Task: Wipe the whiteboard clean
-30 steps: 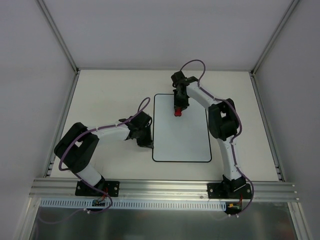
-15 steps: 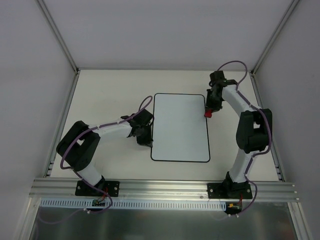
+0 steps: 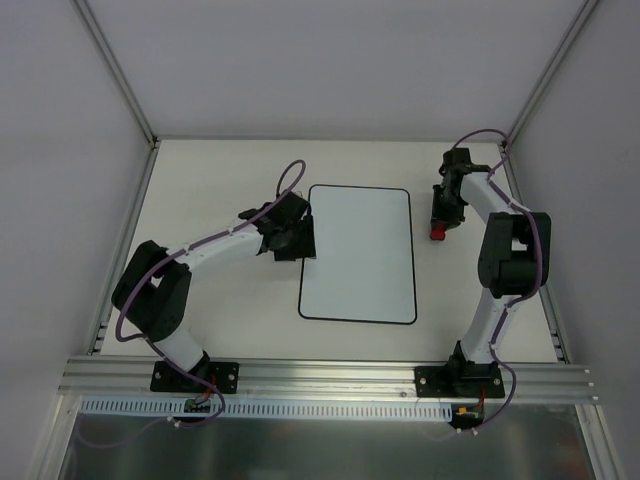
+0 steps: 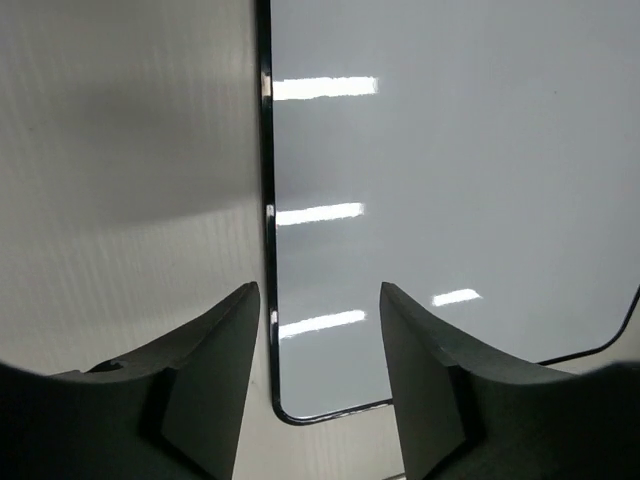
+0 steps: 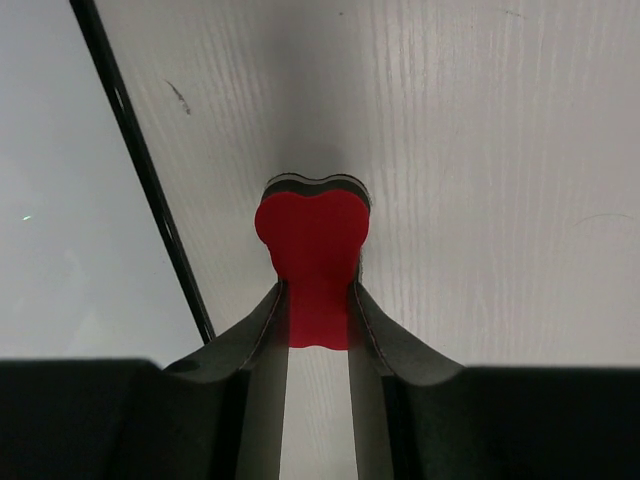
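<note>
Now, on the tabletop (image 3: 220,180), the whiteboard (image 3: 360,260) is lying blank, skewed slightly more than before. The left pincer (image 3: 297,242) is gaping released over its left rim, having shifted farther along. The right pincer (image 5: 317,300), having left the whiteboard, is hovering just beside its right edge, clenching the red eraser (image 5: 312,235).

Near end of eraser (image 5: 312,262) hidden between jaws, whiteboard (image 4: 450,200) cropped top and right
</note>
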Robot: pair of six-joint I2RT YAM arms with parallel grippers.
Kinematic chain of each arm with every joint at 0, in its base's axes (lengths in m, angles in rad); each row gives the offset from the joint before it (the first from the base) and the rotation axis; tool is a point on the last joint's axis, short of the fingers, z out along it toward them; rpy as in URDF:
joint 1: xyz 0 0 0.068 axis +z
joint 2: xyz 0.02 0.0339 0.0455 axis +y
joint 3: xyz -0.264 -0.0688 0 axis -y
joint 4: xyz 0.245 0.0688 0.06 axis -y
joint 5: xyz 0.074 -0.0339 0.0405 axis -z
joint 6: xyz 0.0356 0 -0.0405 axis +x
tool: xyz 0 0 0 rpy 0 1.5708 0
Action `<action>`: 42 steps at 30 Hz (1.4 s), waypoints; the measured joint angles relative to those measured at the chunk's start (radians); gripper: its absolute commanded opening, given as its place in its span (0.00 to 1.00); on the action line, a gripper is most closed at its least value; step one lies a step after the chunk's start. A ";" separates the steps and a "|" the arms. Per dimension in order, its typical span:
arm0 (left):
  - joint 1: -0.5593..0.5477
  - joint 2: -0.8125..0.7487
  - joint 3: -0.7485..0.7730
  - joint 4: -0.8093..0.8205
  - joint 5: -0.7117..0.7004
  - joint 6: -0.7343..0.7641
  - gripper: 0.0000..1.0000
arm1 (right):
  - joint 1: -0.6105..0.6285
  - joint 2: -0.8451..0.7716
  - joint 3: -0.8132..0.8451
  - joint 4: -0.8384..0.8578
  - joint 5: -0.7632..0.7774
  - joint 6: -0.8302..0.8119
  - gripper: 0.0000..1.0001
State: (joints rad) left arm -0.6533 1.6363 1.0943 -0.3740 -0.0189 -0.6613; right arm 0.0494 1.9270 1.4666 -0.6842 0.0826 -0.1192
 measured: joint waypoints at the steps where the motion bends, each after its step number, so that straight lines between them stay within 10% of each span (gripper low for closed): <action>1: 0.001 0.000 0.005 -0.002 -0.011 0.004 0.64 | -0.003 0.008 -0.002 0.000 0.000 -0.002 0.33; 13: 0.080 -0.280 -0.029 -0.056 -0.179 0.076 0.99 | -0.032 0.032 -0.010 0.005 -0.003 -0.006 0.55; 19: 0.092 -0.483 -0.047 -0.086 -0.272 0.139 0.99 | -0.040 0.010 -0.053 0.019 -0.018 -0.006 0.99; 33: 0.099 -0.845 0.112 -0.161 -0.534 0.417 0.99 | -0.040 -0.852 -0.051 0.015 0.090 -0.051 0.99; 42: 0.099 -0.930 0.362 -0.164 -0.672 0.607 0.99 | -0.040 -1.128 0.074 -0.001 0.151 -0.149 0.99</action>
State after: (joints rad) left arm -0.5545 0.7067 1.4559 -0.5381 -0.6907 -0.0540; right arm 0.0097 0.7994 1.5410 -0.6849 0.2333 -0.2684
